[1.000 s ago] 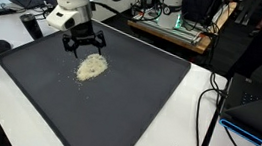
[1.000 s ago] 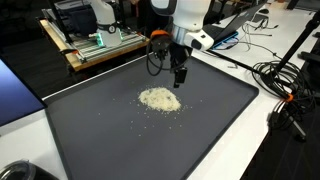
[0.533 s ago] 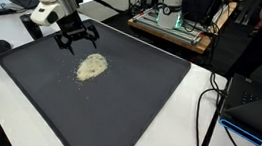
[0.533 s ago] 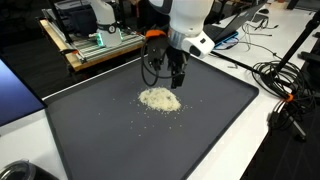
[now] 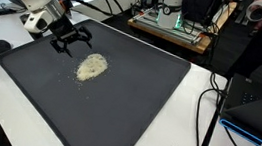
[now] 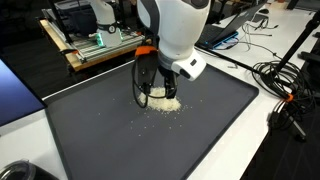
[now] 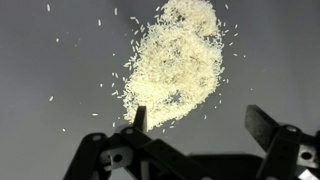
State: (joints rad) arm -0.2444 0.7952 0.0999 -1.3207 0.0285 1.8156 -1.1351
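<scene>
Our gripper (image 5: pixel 71 42), spread wide and empty, has turned slightly by the rice pile (image 5: pixel 91 66), still hovering just beside it.

light: bright, even room light from overhead | shadows: soft, weak-edged on the dark grey matte mat (image 5: pixel 128 98) | sharpness: both exterior views coarse, small detail soft | wrist view: pale heap of rice grains (image 7: pixel 175 65) crisp, black fingers (image 7: pixel 262 125) slightly soft at lower edge
</scene>
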